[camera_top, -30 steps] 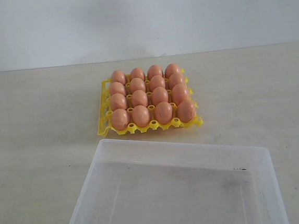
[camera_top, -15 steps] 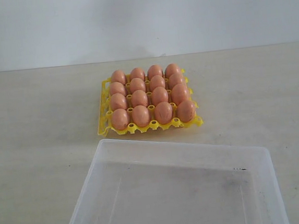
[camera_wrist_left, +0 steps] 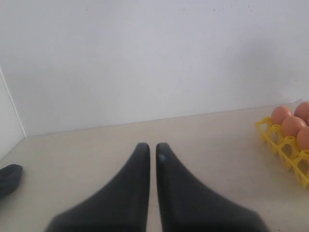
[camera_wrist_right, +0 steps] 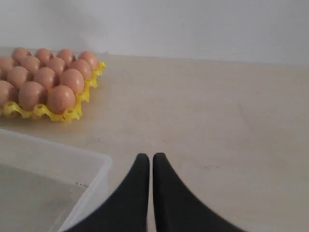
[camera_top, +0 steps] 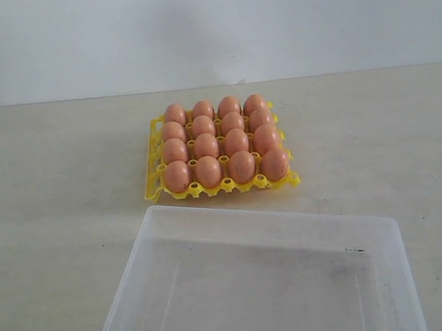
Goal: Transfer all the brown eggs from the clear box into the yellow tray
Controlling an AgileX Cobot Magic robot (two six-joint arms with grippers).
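Note:
Several brown eggs (camera_top: 208, 170) fill the cups of the yellow tray (camera_top: 154, 184) at the middle of the table. In front of it stands the clear box (camera_top: 264, 220), with no egg showing inside. Neither arm appears in the exterior view. My left gripper (camera_wrist_left: 149, 146) is shut with nothing in it, above bare table, with the yellow tray's corner (camera_wrist_left: 284, 145) and a few brown eggs (camera_wrist_left: 280, 115) off to one side. Also shut and empty, my right gripper (camera_wrist_right: 147, 157) hovers just outside a corner of the clear box (camera_wrist_right: 94, 179); the yellow tray (camera_wrist_right: 63, 114) with its brown eggs (camera_wrist_right: 61, 99) lies farther off.
A pale wall (camera_top: 209, 31) stands behind the beige table (camera_top: 52, 180). A dark object (camera_wrist_left: 9, 178) shows at the edge of the left wrist view.
A dark gripper part at the lower right edge of the exterior view one second ago has withdrawn out of the picture. Eggs, tray and box have not moved.

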